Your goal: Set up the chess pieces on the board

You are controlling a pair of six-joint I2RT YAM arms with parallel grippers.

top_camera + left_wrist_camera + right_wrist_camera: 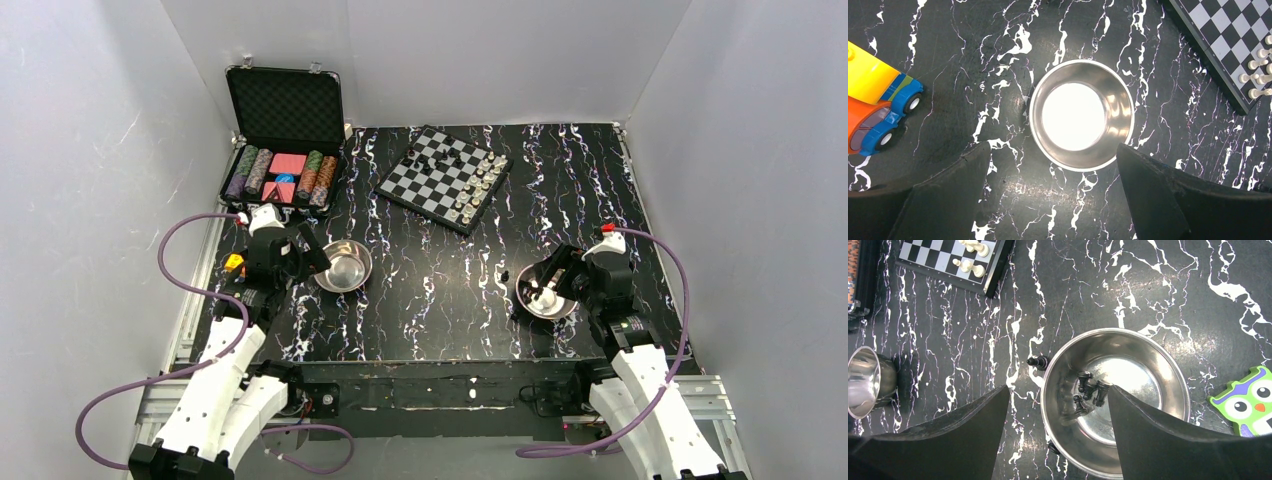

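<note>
Both claws are released. Your right claw [1058,390] hangs with its jaws wide over the right-hand steel bowl [1148,347], gripping nothing. Your left claw [1053,146] is spread just as wide over the other bowl [1118,100], which looks empty.

On the table [420,320], the board [443,178] lies at the far middle, turned at an angle and well apart from both claws. White pieces [478,188] line its right-hand side, and a few black pieces [440,158] stand along its far-left side.

The remaining black pieces [1090,390] lie tipped over in a small touching heap on the floor of the right bowl, directly below the gap between your right jaws. Two stray pieces lie on the table just outside that bowl's rim, on the side toward the left bowl.

Expect these to be light, stiff and smooth, so they will probably roll or skid on the steel. Pinch one across its narrow middle. In the heap, closing on one may drag its neighbours, so a stray piece looks like the cleaner pick.
</note>
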